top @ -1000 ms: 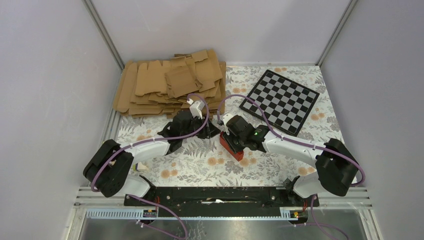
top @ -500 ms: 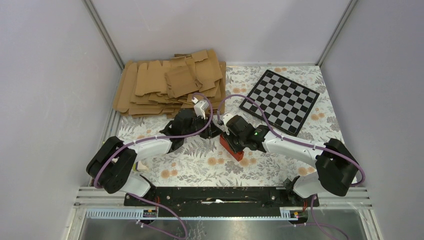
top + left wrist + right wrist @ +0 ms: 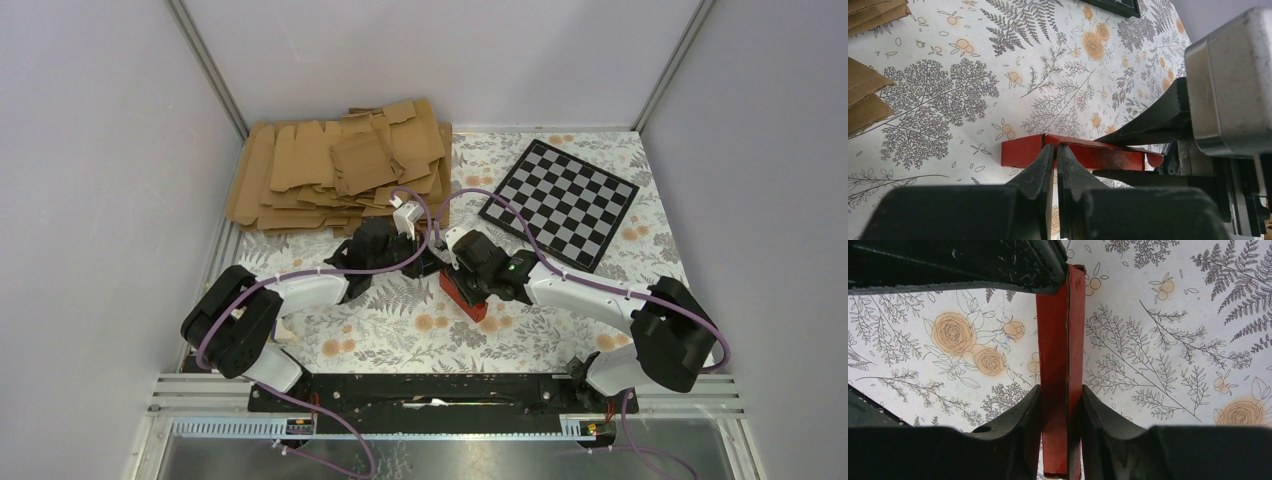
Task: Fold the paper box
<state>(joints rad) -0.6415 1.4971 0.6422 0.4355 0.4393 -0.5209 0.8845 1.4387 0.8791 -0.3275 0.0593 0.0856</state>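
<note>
Top: we look down from high above the near edge, the whole table (image 3: 400, 330) in view.
Left wrist: we skim low along the left fingers (image 3: 1040, 172) toward the box (image 3: 1020, 152), very near.
Right wrist: we look straight down, close.
Shared: the box.

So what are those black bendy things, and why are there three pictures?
Those are two robot arms, the left arm and the right arm, each ending in a two-finger gripper. One picture looks down from above; the other two come from cameras on the wrists, showing the fingers close up. On the flowery table lie a heap of brown cardboard pieces, a checkered board and a red paper box. The right gripper squeezes the box. The left gripper has its fingers nearly together at the box's edge; whether it pinches card, I cannot tell.
</note>
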